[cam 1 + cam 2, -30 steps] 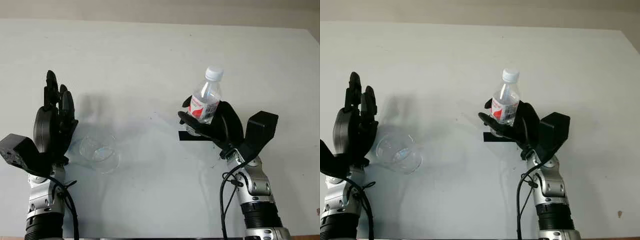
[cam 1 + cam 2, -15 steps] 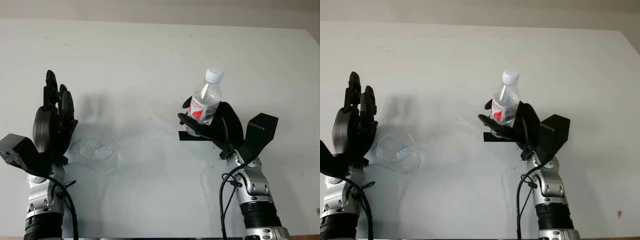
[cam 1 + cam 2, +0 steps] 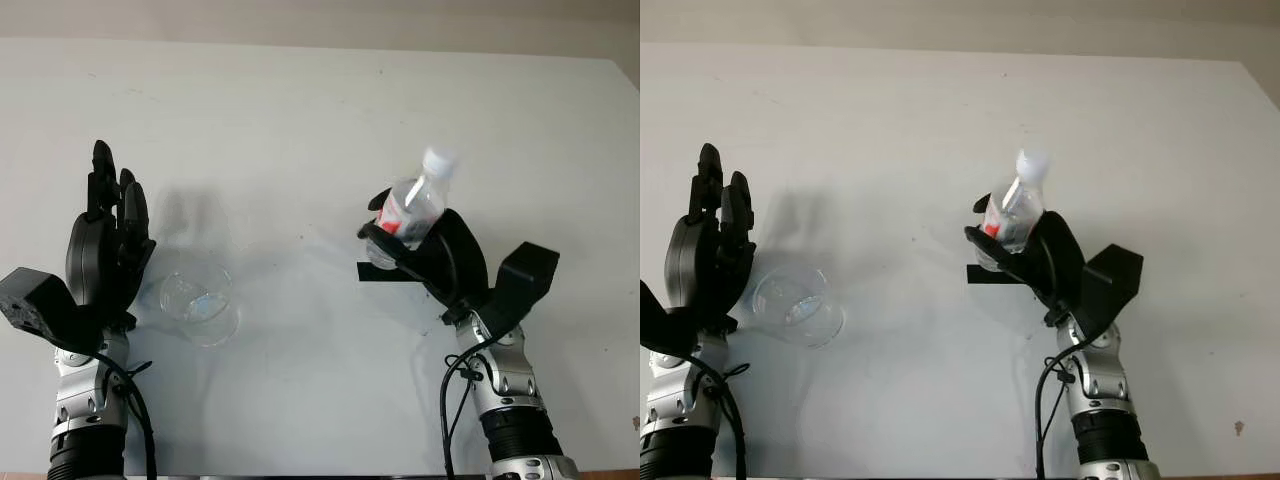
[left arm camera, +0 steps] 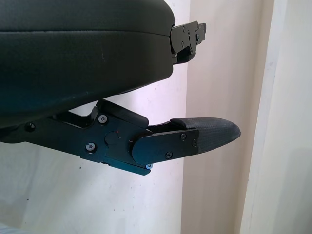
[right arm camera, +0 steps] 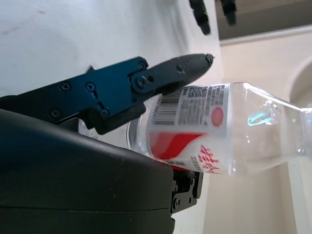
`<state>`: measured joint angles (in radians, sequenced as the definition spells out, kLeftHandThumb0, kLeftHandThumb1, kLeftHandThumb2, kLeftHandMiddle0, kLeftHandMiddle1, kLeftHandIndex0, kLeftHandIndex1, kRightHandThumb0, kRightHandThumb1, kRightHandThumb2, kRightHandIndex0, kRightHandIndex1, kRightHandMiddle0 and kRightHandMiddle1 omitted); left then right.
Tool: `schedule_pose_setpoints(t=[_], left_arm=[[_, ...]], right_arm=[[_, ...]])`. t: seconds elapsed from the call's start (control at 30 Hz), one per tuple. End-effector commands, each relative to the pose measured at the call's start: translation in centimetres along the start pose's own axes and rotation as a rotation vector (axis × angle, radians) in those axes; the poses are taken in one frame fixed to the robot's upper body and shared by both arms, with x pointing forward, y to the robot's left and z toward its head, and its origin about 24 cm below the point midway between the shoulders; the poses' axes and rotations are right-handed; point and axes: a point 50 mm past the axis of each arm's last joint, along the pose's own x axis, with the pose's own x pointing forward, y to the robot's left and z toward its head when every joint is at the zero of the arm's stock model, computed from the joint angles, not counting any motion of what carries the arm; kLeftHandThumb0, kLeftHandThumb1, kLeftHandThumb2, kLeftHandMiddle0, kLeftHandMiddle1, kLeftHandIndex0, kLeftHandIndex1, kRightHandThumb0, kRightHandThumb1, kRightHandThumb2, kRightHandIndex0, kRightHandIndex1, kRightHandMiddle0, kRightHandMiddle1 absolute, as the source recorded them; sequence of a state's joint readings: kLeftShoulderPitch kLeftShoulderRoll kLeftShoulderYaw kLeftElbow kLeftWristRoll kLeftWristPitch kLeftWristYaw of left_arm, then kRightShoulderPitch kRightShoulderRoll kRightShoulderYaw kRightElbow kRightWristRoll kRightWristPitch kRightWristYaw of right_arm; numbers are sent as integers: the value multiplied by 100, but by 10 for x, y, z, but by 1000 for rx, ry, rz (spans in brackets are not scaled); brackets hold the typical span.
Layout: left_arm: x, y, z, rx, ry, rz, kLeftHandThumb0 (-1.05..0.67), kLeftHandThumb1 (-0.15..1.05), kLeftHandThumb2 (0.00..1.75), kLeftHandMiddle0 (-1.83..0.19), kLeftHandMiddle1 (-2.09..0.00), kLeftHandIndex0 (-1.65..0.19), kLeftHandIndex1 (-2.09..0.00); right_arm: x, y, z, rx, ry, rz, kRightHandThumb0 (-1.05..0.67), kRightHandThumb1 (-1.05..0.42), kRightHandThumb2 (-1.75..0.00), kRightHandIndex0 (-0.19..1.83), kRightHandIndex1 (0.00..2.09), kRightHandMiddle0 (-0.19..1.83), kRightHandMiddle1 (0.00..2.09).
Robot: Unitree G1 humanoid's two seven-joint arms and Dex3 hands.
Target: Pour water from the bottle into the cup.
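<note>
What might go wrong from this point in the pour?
1. The bottle in the right hand has its white cap on, so no water can leave until that comes off.
2. The cup stands far to the left beside the open left hand, unheld; a light clear cup could tip if bumped.

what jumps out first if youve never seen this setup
The right hand gripping a clear water bottle with a red label and white cap, tilted, right of the table's centre. At the left, a clear cup stands on the white table beside the open left hand.
</note>
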<state>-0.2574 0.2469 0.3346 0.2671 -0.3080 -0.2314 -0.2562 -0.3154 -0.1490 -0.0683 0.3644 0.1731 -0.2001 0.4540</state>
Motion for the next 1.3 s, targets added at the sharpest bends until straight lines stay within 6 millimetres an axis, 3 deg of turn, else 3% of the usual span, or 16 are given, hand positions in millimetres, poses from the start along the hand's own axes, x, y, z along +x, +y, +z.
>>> schedule_pose_setpoints(t=[0.0, 0.1, 0.43, 0.6, 0.8, 1.27], left_arm=[[-1, 4, 2, 12, -4, 2, -74, 105, 54, 19, 0, 19, 0], [-1, 4, 2, 11, -3, 1, -73, 105, 55, 19, 0, 19, 0], [0, 3, 2, 8, -2, 3, -75, 105, 53, 19, 0, 19, 0], [0, 3, 2, 1, -6, 2, -73, 105, 54, 19, 0, 19, 0], [0, 4, 2, 12, -5, 1, -75, 105, 54, 19, 0, 19, 0], [1, 4, 2, 9, -2, 2, -74, 105, 54, 19, 0, 19, 0]], right_arm=[[-12, -1, -14, 2, 62, 7, -67, -102, -5, 8, 16, 8, 42], [-15, -2, -18, 36, 72, 10, -64, -102, -5, 7, 7, 11, 24], [-19, -5, -19, -21, 75, -11, -67, -99, -5, 9, 7, 15, 18], [-18, -8, -14, -154, 44, 29, -85, -96, -5, -17, 0, -15, 2], [-14, -19, -7, -178, 5, -5, -96, -97, -6, -19, 0, -19, 0], [-17, -28, 2, -199, -33, -89, -95, -95, -6, -19, 0, -19, 0]])
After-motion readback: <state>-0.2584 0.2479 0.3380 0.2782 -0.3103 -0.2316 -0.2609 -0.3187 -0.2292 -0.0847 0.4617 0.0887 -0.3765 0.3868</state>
